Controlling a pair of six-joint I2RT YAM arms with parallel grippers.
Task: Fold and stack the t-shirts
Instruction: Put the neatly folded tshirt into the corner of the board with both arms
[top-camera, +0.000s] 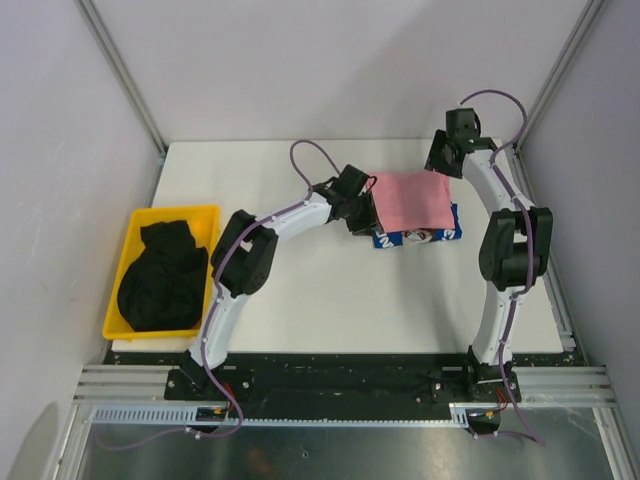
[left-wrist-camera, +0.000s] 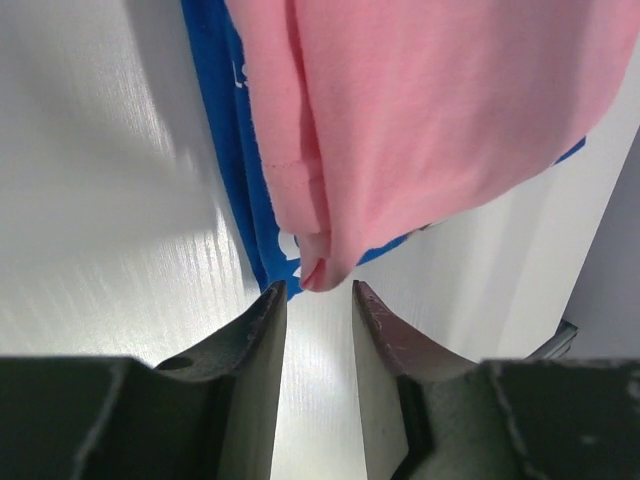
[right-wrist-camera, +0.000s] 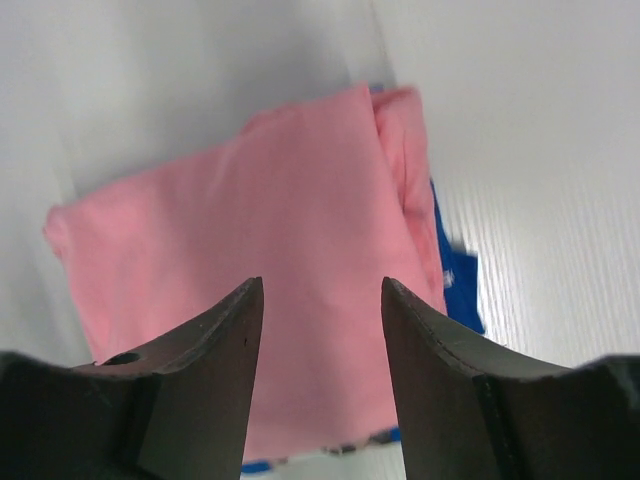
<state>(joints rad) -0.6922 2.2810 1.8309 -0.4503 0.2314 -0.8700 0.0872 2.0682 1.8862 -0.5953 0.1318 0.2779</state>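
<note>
Two arms reach over a white table (top-camera: 330, 300), which takes up the middle of the top view. The left arm (top-camera: 240, 270) bends in from the near left toward the middle of the far side. The right arm (top-camera: 510, 250) rises along the right edge and turns back inward at the far corner. A yellow bin (top-camera: 125, 262) sits at the left edge of the table, and black tees (top-camera: 160, 280) lie in it in a crumpled heap. Well apart from the bin, right of centre on the far half of the table, a folded pink tee (top-camera: 412, 200) lies flat on a folded blue tee (top-camera: 420, 238). The pink one covers most of the blue. Blue cloth with white lettering shows only as a strip along the near edge and at the right side. The left gripper (left-wrist-camera: 318, 290) sits low at the left side of this stack, its jaws a narrow gap apart with only bare table seen between them. A rounded corner of the pink tee hangs just ahead of the fingertips and is not pinched. The right gripper (right-wrist-camera: 322, 285) hangs above the far right corner of the stack with its jaws moderately apart. It looks down on the pink cloth and grips nothing.
</note>
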